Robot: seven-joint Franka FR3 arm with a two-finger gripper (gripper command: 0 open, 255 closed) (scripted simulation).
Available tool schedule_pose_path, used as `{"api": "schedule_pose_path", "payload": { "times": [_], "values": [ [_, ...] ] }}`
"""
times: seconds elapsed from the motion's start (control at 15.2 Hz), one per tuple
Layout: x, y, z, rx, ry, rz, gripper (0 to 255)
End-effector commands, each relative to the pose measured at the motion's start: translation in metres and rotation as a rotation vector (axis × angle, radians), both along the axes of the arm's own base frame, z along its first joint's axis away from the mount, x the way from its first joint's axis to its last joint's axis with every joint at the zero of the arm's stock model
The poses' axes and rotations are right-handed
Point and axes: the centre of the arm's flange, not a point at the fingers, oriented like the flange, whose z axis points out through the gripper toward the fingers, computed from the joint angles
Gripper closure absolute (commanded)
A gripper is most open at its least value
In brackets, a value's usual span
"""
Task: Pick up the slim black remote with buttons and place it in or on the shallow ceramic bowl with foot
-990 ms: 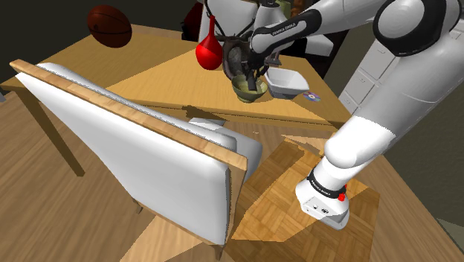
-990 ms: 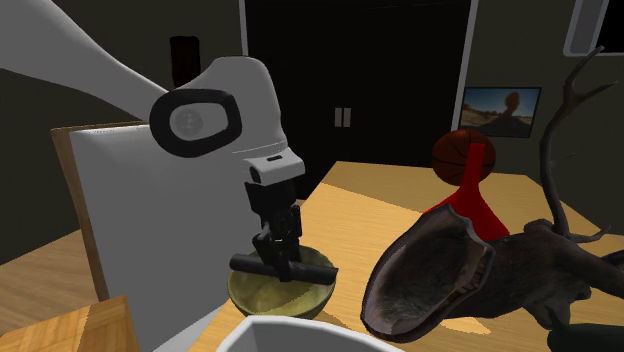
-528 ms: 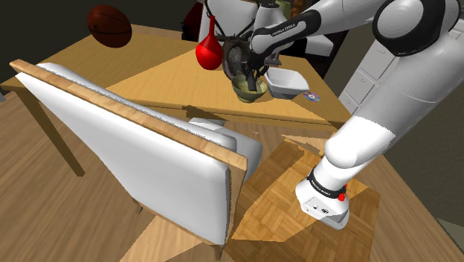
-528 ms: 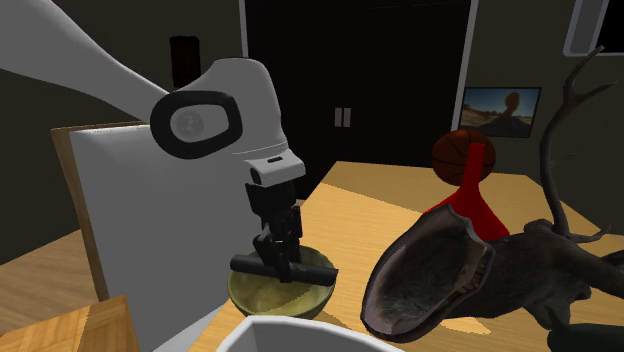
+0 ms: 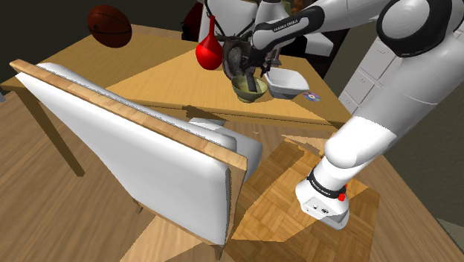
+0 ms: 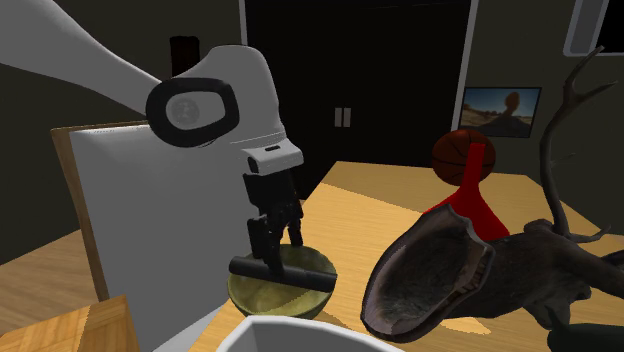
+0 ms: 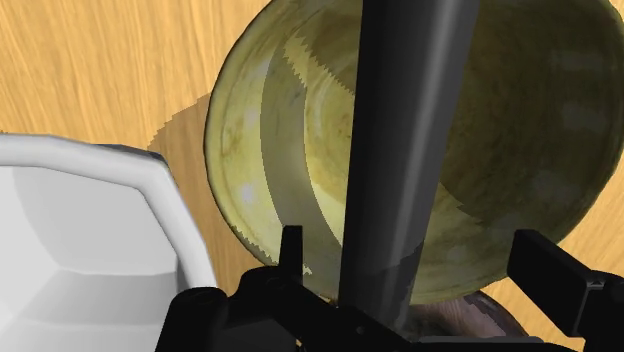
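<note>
Foremost, a chair [image 5: 126, 152] with a white padded back in a wooden frame takes up the shoulder view's left and centre. Wooden table [image 5: 156, 71]: behind the chair, bearing all smaller items. White arm [image 5: 405, 82]: rises from the stand at the shoulder view's lower right and reaches up and left over the table. Dark antlered figure [image 6: 440, 270]: on the table at the second exterior view's right, just beside the bowl. Reddish-brown ball [image 5: 109, 25]: at the table's far end, well apart from the rest. Red long-necked vase [image 5: 210, 49]: upright, near the antlered figure. White angular dish [image 5: 286, 80]: just beside the bowl. Olive-yellow bowl [image 5: 249, 90]: round, shallow, standing on the table under the hand. Slim black remote [image 6: 282, 268]: lies flat across the bowl, bridging its rim, its ends reaching past both edges. Black gripper [image 6: 275, 243]: points down just above the remote's middle; the wrist view shows its fingers [image 7: 291, 250] spread wide, with clear gaps to the remote on either side, clasping nothing.
</note>
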Motion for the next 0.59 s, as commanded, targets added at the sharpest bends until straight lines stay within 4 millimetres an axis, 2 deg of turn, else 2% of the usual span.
{"api": "schedule_pose_path", "payload": {
  "times": [0.0, 0.07, 0.53],
  "values": [
    [-0.003, 0.006, 0.022, 0.0, 0.001, 0.0, 0],
    [-0.004, 0.008, 0.032, 0.0, 0.001, 0.0, 0],
    [-0.004, 0.008, 0.032, 0.0, 0.001, 0.0, 0]
  ]
}}
